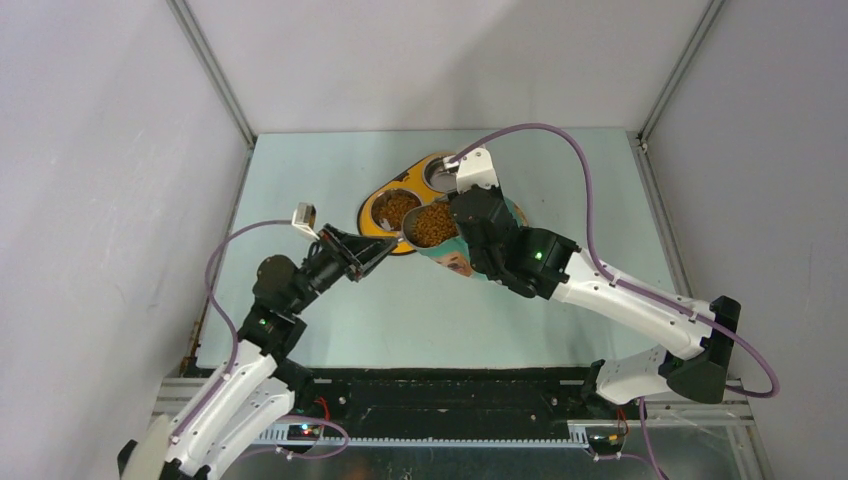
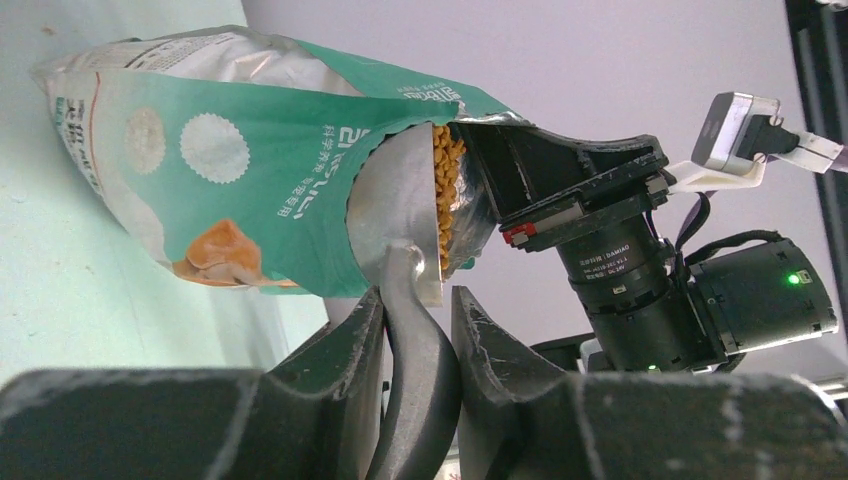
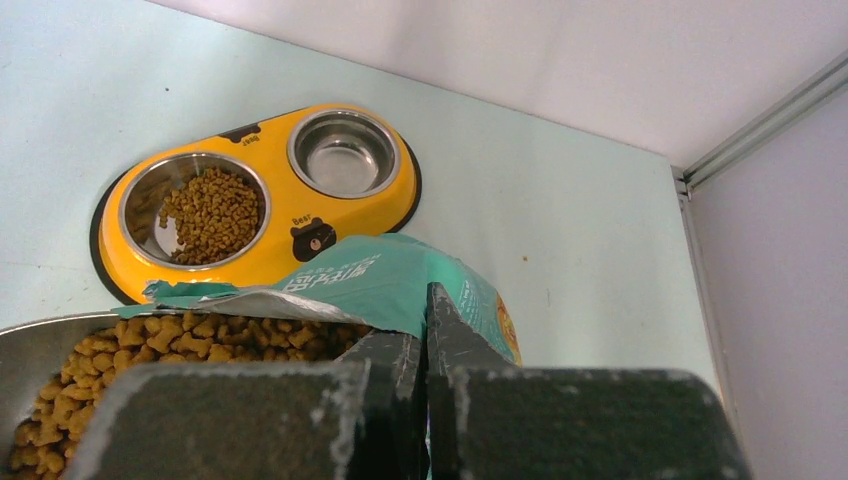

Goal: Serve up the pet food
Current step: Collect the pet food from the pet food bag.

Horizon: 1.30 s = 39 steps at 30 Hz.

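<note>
The table [image 1: 330, 310] carries only the yellow feeder. The bag [image 2: 230, 170] hangs open-mouthed, its torn lip pinched flat between the pressed-together jaws of the right gripper [image 3: 425, 310]. At 11 o'clock of the bag in the top view sits the yellow feeder [image 3: 280, 215]: the filled bowl [image 3: 145, 195] has some kibble in it, the empty bowl [image 3: 345, 155] is bare steel. The scoop [image 2: 395, 215] has its handle clamped in the left gripper [image 2: 417, 300], jaws closed on it. A heap of kibble [image 1: 432, 226] fills the scoop at the bag's mouth (none spilled on the table that I can see). From the left jaws the load lies toward 2 o'clock, the handle's long axis on that line. The filled bowl is just beside it at 10 o'clock, the empty bowl at 12. The left arm alone carries it, so I judge the next move a short swing and tip
</note>
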Available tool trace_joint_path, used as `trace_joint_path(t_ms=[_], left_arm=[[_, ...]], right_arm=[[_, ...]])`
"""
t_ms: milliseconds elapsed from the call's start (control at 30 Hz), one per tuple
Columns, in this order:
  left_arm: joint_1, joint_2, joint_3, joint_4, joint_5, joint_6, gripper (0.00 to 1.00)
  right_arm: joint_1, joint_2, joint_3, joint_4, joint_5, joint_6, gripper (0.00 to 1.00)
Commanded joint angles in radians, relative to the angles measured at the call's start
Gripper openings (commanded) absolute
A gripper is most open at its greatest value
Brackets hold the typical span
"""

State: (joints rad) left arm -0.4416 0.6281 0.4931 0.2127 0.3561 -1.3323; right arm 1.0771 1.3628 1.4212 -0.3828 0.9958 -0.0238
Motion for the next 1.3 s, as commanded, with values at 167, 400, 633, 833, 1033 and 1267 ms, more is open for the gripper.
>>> trace_joint_path(t_ms=[167, 400, 633, 833, 1033, 1267], left_arm=[[0.024, 0.045, -0.091, 0.213, -0.054, -0.115, 0.0], [0.003, 0.138, -0.029, 0.219, -0.026, -0.083, 0.0], [-0.047, 0.209, 0.177, -0.01, -0.067, 0.068, 0.0], [-0.089, 0.178, 0.4, -0.457, -0.254, 0.24, 0.0], [-0.083, 0.158, 0.454, -0.615, -0.313, 0.277, 0.0], [-0.083, 0.173, 0.459, -0.596, -0.255, 0.284, 0.0]], right_arm=[[-0.01, -0.095, 0.064, 0.158, 0.179, -0.048, 0.0], [-0.006, -0.075, 0.099, 0.196, 0.179, -0.089, 0.0], [-0.007, -0.049, 0.131, 0.245, 0.188, -0.138, 0.0], [-0.008, -0.041, 0.14, 0.267, 0.215, -0.171, 0.0], [-0.005, -0.075, 0.117, 0.278, 0.223, -0.173, 0.0], [0.005, -0.091, 0.101, 0.276, 0.229, -0.167, 0.0]])
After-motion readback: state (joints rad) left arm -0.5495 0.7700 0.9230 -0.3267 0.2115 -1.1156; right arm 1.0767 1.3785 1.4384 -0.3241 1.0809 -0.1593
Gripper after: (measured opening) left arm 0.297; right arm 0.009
